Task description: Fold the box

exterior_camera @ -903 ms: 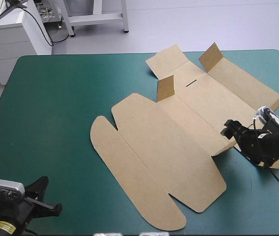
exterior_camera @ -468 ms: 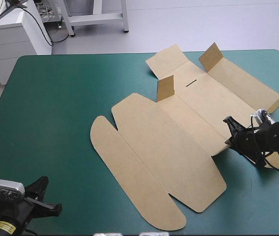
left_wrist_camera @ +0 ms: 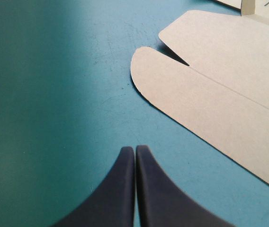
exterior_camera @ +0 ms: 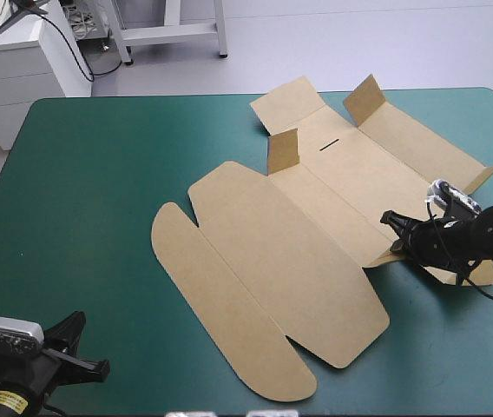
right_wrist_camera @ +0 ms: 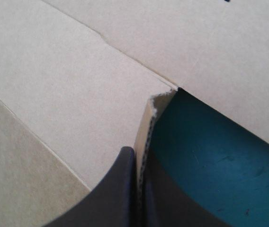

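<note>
The brown box lies as a cut sheet spread over the middle and right of the teal-green table. My right gripper is at the sheet's right side, shut on the edge of a side flap that it tips up off the cover. In the right wrist view the board's raw edge stands pinched between the black fingers of that gripper. My left gripper rests at the near left corner, shut on nothing. From the left wrist its closed tips point toward the box's rounded flap, a short way ahead.
Two small flaps stand upright on the far part of the sheet, one toward the middle and one near the table's far edge. The table's right edge runs close behind my right arm. Bare cover spreads left of the box.
My right gripper went from open to shut on the box's side flap and moved left. The whole sheet slid a little to the left with it. The left arm stayed still.
</note>
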Robot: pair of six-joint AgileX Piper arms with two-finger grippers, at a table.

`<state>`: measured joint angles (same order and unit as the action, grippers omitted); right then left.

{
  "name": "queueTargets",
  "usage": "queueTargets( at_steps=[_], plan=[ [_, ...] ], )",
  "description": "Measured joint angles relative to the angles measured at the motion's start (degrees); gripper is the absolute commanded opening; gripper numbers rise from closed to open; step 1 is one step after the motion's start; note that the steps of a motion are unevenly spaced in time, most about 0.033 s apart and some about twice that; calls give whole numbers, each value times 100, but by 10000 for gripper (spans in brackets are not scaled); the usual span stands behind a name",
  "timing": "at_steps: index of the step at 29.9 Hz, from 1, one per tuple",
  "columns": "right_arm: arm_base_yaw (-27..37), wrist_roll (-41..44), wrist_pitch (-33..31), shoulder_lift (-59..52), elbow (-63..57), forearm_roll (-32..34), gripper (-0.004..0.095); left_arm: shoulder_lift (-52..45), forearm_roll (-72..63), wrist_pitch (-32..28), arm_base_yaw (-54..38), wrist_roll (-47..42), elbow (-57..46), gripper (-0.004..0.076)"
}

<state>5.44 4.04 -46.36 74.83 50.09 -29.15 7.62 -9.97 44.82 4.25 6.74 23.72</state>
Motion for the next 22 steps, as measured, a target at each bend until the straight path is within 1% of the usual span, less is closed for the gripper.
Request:
queueTargets(
  at_steps=[5,9,12,15,19,22],
  plan=[
    [-8,-1089,-724,332,503,0,-7,0,0,0,0,0,0,-8],
    [-169,-1695,-941,683,808,153,-5,0,0,0,0,0,0,-8],
    [-457,-1920,-1019,991,1092,485,-6,0,0,0,0,0,0,-8],
    [-757,-2113,-1231,1363,1560,958,-8,0,0,0,0,0,0,-8],
    [-1154,-2740,-1615,1911,2272,1437,-19,0,0,0,0,0,0,-8],
    [-1462,-3206,-1813,2260,2812,1593,-19,0,-7,0,0,0,0,-8]
  ],
)
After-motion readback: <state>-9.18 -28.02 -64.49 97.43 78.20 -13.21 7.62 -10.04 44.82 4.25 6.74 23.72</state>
